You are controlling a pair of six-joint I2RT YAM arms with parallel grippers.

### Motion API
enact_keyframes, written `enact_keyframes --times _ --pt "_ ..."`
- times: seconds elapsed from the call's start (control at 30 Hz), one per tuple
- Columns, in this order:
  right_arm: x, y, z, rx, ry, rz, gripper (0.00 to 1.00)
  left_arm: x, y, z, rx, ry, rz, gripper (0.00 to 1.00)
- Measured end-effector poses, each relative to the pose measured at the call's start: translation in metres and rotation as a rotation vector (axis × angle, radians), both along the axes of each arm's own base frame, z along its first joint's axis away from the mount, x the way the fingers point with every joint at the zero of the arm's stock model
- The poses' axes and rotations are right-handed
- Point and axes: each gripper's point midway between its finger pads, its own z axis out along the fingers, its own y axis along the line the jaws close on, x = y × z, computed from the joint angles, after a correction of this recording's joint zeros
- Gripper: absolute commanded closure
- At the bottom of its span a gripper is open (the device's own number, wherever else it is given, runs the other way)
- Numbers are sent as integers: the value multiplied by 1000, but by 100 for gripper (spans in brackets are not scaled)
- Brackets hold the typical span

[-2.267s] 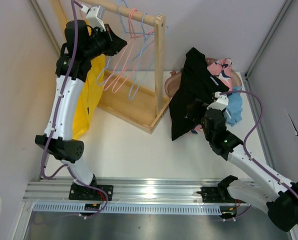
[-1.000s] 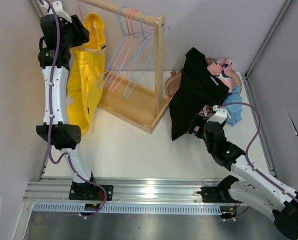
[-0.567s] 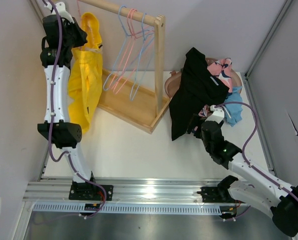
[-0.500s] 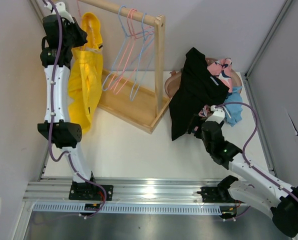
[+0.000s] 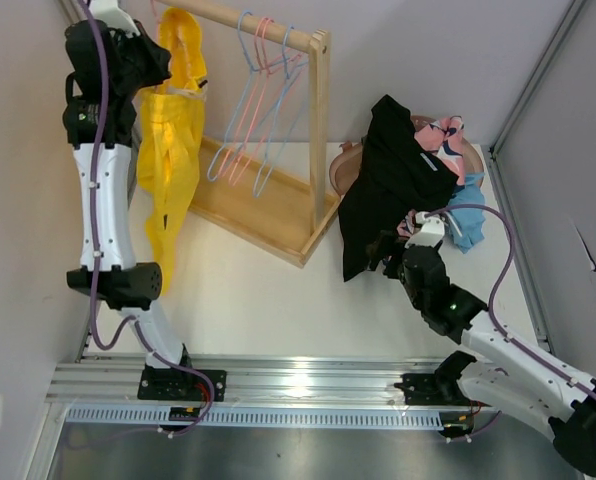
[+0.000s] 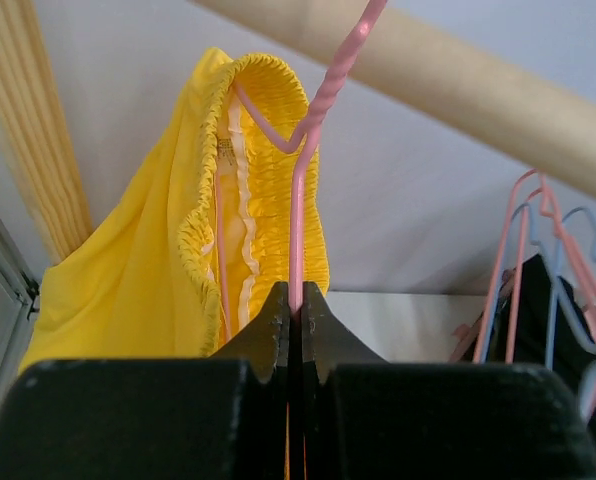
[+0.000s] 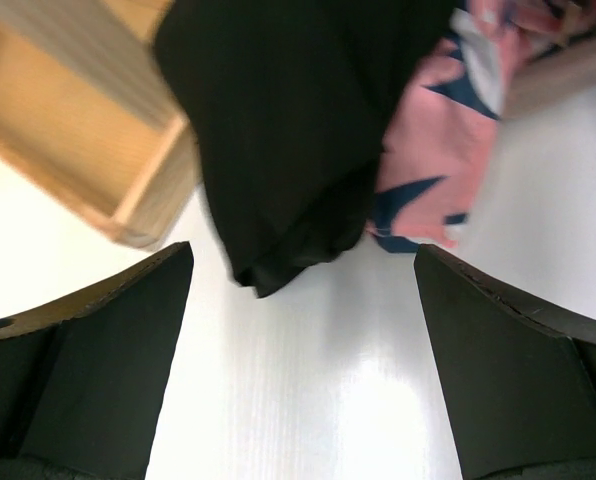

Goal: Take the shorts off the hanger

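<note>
1. Firmly, the left gripper (image 6: 293,312) pinched the pink hanger (image 6: 300,200) just below its twisted neck.
2. Yellow shorts (image 6: 148,290) hung on that hanger at the far left, below the wooden rail (image 6: 458,85).
3. The right gripper (image 7: 300,330) was spread wide, empty, near a black garment (image 7: 288,130) on the right.

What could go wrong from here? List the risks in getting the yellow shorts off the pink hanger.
1. The left gripper is shut only on the thin neck of the pink hanger; it may twist or slip there.
2. The waistband of the yellow shorts wraps the hanger, so lifting may just carry them along.
3. The right gripper, open, hovers by the black garment, away from the shorts, and may snag it.
</note>
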Motion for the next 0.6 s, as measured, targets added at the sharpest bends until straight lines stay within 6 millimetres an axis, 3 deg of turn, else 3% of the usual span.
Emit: enact_keyframes --times 0.1,0.2,0.33,0.5,0.6 --pt "-7 26 24 16 -42 94 0 -26 1 23 -5 -46 10 100" --pt "-20 66 66 47 -115 223 1 -55 4 34 -4 -65 30 100" --pt "-51 149 136 81 -228 432 1 -86 -2 33 -5 -62 30 100" --pt "-93 262 221 126 -349 610 1 -119 -8 9 -18 -19 12 100" --pt "-115 320 251 145 -405 676 1 -131 -10 -1 -25 -1 7 100"
